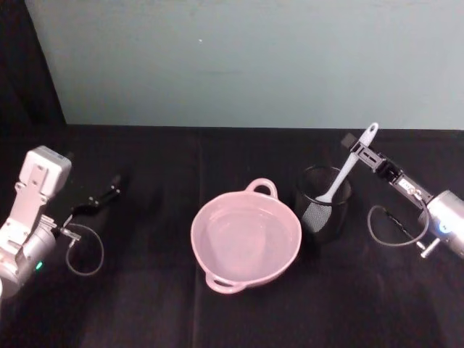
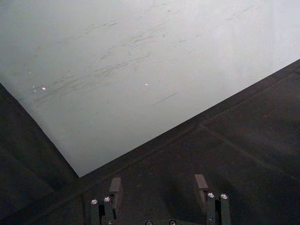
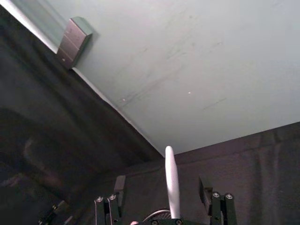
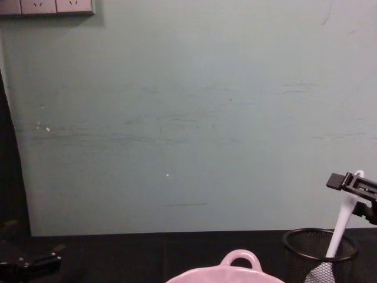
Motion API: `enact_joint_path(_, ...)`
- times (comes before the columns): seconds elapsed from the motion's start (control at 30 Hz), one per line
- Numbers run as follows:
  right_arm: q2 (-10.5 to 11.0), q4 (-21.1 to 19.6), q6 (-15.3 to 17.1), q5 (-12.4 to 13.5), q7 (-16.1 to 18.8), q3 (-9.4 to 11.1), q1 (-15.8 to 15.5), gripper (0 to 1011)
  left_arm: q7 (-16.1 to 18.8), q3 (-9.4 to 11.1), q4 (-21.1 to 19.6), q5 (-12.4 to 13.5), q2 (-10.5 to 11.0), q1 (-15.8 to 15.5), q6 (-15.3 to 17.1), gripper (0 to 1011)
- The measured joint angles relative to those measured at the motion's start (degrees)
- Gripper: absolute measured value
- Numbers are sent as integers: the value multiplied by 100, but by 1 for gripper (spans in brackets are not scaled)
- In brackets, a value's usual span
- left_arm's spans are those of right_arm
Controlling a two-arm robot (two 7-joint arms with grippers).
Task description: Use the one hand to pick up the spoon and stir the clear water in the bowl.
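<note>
Spoon (image 1: 341, 177) — white, standing blade-down in the black mesh cup (image 1: 337, 217), handle leaning up toward the robot's right; the cup stands just beside the pink bowl (image 1: 206, 225). Right gripper (image 3: 161, 182) — at the upper handle, jaws wide with the handle between them and not pinched; left gripper (image 2: 158, 183) — parked well apart at the table's left, jaws likewise wide. Risk, as judged: an off-centre close could shove the leaning handle aside or tip the light cup, and a slanted lift may snag the blade on the mesh rim and drag the cup against the bowl.
</note>
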Motion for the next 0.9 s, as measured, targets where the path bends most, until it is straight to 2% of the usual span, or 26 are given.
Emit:
enact_joint_path(0.17, 28, 44, -78, 29, 89, -95, 36, 883, 0, 0, 0, 0, 0, 0, 0, 1005)
enact_joint_path(0.4, 105, 14, -180, 44, 47, -181, 28, 690, 0, 0, 0, 0, 0, 0, 0, 1005)
enact_joint_path(0.47, 131, -16, -204, 45, 22, -196, 12, 594, 0, 0, 0, 0, 0, 0, 0, 1005)
enact_joint_path(0.6, 232, -97, -279, 34, -21, -265, -26, 463, 0, 0, 0, 0, 0, 0, 0, 1005)
enact_joint_path(0.7, 274, -121, -311, 26, -20, -303, -31, 400, 0, 0, 0, 0, 0, 0, 0, 1005)
enact_joint_path(0.8, 340, -160, -369, -12, -21, -367, -30, 261, 0, 0, 0, 0, 0, 0, 0, 1005)
enact_joint_path(0.9, 383, -207, -447, -98, -45, -412, -27, 202, 0, 0, 0, 0, 0, -1, 0, 1005)
